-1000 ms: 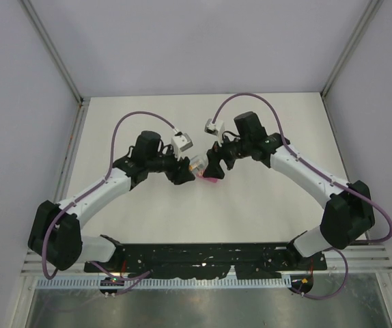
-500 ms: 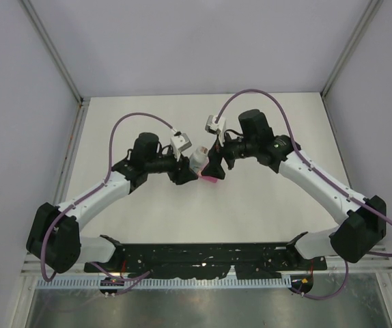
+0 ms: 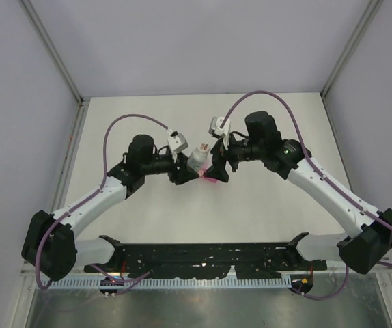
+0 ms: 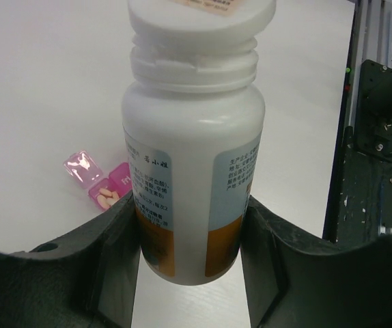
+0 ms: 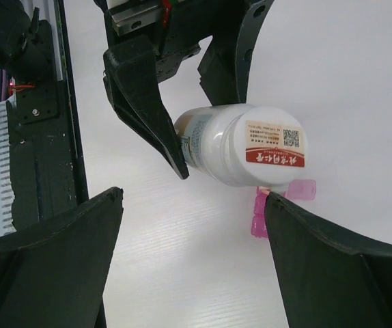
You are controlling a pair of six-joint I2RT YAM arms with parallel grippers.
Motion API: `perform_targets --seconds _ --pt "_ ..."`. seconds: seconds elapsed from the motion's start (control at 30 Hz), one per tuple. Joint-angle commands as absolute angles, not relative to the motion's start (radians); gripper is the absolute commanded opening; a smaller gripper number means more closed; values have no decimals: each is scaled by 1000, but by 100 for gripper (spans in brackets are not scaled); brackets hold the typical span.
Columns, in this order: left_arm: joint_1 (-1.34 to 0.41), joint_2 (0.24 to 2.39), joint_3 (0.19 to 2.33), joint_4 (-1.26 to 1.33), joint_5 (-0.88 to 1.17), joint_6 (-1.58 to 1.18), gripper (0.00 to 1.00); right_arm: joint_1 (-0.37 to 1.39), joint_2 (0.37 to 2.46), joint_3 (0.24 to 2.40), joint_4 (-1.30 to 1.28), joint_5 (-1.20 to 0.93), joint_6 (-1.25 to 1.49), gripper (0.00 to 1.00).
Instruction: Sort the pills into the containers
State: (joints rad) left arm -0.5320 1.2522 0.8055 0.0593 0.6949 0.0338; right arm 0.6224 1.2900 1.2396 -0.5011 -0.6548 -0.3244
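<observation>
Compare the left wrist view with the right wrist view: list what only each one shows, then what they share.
Left wrist only: the printed side label, and pills lying in an open compartment. Right wrist only: the cap sticker seen face-on, and the right gripper, open and holding nothing. Both: the white bottle clamped in the left gripper, with the pink pill box nearby on the table.
</observation>
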Motion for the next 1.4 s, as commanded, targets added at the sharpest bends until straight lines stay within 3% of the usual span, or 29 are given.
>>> perform_targets --seconds 0.0,0.43,0.73,1.1,1.37 --pt "-532 1186 784 204 779 14 0 630 1215 1252 -518 -597 -383 89" --pt "-525 1092 782 233 1047 -54 0 630 1092 1272 -558 -561 -475 90" --pt "-523 1081 851 238 1222 -201 0 664 1074 1429 -670 -621 -575 89" --pt "-522 1108 914 399 1281 -466 0 833 1078 1546 -721 -451 -690 77" --pt "-523 1123 903 399 1289 -503 0 939 1111 1600 -736 -273 -768 65"
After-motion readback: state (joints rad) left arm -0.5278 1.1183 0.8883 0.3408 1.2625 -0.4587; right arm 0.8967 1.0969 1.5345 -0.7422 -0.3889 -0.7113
